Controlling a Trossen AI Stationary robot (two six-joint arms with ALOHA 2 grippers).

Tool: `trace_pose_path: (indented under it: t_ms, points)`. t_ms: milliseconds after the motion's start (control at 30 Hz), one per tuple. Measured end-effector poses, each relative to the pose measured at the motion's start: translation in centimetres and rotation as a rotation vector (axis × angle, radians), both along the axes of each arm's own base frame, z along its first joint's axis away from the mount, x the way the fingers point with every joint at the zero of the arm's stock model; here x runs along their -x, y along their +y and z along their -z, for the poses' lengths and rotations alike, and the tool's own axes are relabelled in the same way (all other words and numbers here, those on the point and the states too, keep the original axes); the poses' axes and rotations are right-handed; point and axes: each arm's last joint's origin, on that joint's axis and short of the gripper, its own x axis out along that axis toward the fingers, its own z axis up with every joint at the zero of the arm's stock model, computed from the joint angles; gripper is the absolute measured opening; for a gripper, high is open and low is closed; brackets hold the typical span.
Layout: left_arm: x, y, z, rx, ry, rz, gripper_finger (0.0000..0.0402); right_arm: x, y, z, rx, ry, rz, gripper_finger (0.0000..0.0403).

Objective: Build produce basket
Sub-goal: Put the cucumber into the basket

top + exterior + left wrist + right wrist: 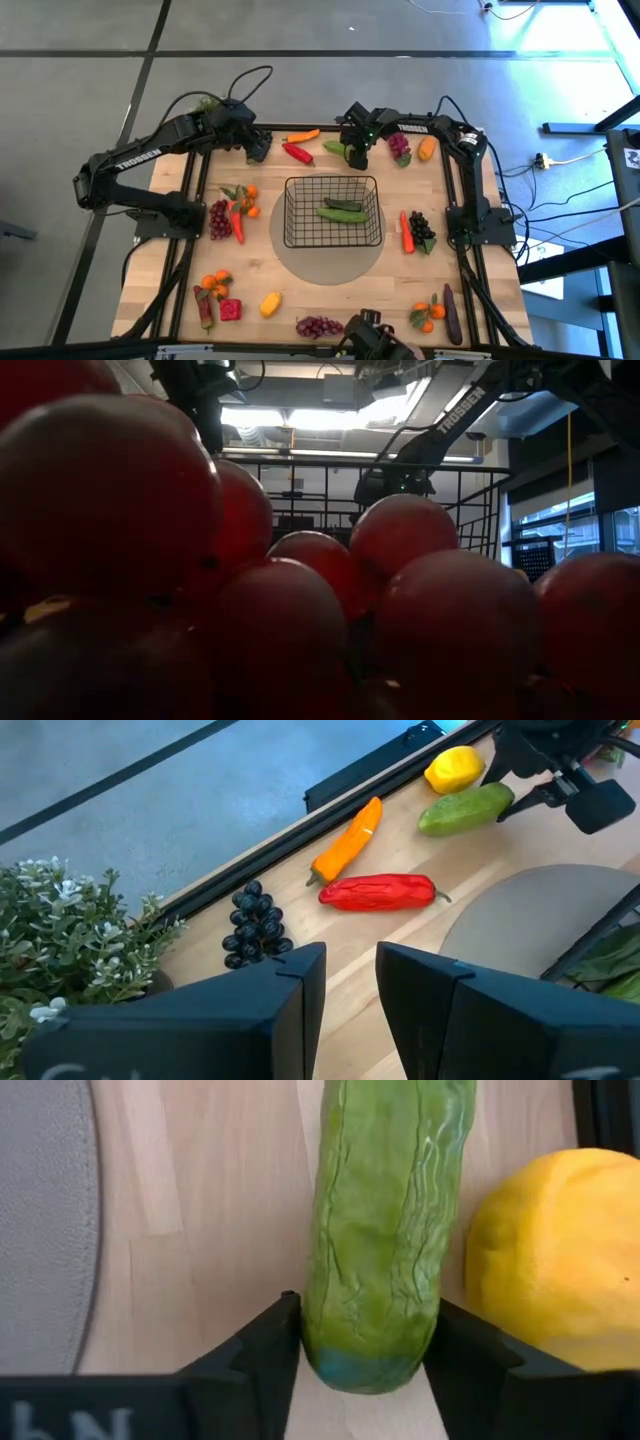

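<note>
Green cucumber point(385, 1230) — right hand point(362, 1345) astride

Wooden table point(330, 290) carries grey round mat point(330, 268), basket point(332, 212) on mat, scattered produce point(319, 326).

"TROSSEN" on the left arm point(137, 158) and an arm point(470, 407) overhead.

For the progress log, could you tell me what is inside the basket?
Two green cucumbers lie inside the black wire basket. Nothing else shows through its mesh; the round grey mat lies underneath.
</note>
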Motion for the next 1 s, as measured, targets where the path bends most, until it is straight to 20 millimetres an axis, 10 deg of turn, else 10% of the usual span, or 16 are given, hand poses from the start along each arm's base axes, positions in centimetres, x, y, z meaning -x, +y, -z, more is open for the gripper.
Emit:
trace_pose_path:
  t_ms: [200, 500, 1000]
  points:
    - [0.0, 0.0, 0.0, 0.000, 0.000, 0.000, 0.0081, 0.0, 0.0, 0.0, -0.002, 0.002, 0.000, 0.0099]
    - [0.0, 0.0, 0.0, 0.000, 0.000, 0.000, 0.0081, -0.4, 0.4, -2.9, -0.065, 0.082, -0.010, 0.0099]
    - [0.0, 0.0, 0.0, -0.026, 0.037, 0.039, 0.0081, -3.2, 5.3, -15.2, -0.132, 0.140, -0.066, 0.0099]
